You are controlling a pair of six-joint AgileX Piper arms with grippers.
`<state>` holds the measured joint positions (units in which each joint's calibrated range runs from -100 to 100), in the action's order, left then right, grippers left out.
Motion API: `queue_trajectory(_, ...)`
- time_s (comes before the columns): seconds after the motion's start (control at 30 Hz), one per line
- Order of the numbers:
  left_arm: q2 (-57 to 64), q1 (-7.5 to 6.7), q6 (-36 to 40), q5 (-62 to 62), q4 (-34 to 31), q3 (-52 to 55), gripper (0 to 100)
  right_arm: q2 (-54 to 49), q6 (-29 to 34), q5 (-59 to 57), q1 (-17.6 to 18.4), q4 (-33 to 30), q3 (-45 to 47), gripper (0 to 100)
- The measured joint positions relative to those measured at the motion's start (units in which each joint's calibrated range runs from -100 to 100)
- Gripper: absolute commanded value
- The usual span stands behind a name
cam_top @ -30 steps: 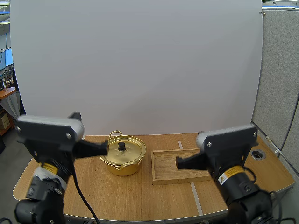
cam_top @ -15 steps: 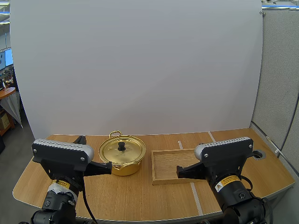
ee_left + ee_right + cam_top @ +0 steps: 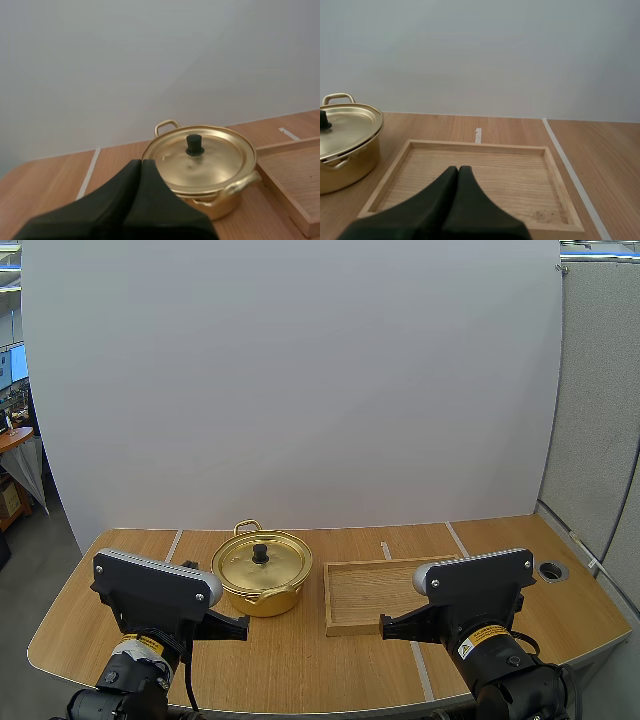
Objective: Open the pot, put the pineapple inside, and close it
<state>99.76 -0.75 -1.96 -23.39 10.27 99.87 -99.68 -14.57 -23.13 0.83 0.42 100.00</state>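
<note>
On my wooden table [image 3: 300,660], the shallow wooden tray [image 3: 372,565] lies just right of the pot [image 3: 262,592], which stands left of centre. The pot is shiny gold with two loop handles. Its lid [image 3: 280,562] is seated on it, with the black knob [image 3: 260,553] upright. My left gripper [image 3: 141,165] points at the pot, fingers pressed together on nothing. My right gripper [image 3: 458,170], likewise closed and empty, points over the tray.

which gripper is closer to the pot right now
Left. The left gripper is just in front of the pot, aimed at it; the right gripper is at the near edge of the tray, beside the pot.
</note>
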Motion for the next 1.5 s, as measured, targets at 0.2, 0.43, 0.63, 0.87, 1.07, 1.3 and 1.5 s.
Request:
queue_trajectory(0.2, 0.0, 0.0, 13.82, -5.09, -9.52, 0.0, 0, 0.0, 0.0, -6.02, -0.32, 0.46, -0.05, 0)
queue_trajectory(0.43, 0.0, 0.0, 18.35, -7.31, -11.73, 0.0, 0, 0.0, 0.0, -7.76, -0.83, 0.82, -0.01, 0)
queue_trajectory(0.63, 0.0, 0.0, 18.44, -7.51, -11.85, 0.0, 0, 0.0, 0.0, -7.99, -0.83, 0.92, -0.01, 0)
queue_trajectory(0.87, 0.0, 0.0, 18.44, -7.14, -12.03, 0.0, 0, 0.0, 0.0, -7.99, -0.83, 0.92, -0.01, 0)
queue_trajectory(1.07, 0.0, 0.0, 18.44, -7.14, -12.17, 0.0, 0, 0.0, 0.0, -7.99, -0.83, 0.92, -0.01, 0)
queue_trajectory(1.3, 0.0, 0.0, 18.44, -7.14, -12.17, 0.0, 0, 0.0, 0.0, -7.99, -0.83, 0.92, -0.01, 0)
queue_trajectory(1.5, 0.0, 0.0, 18.44, -6.96, -12.17, 0.0, 0, 0.0, 0.0, -8.2, -0.83, 0.92, -0.01, 0)
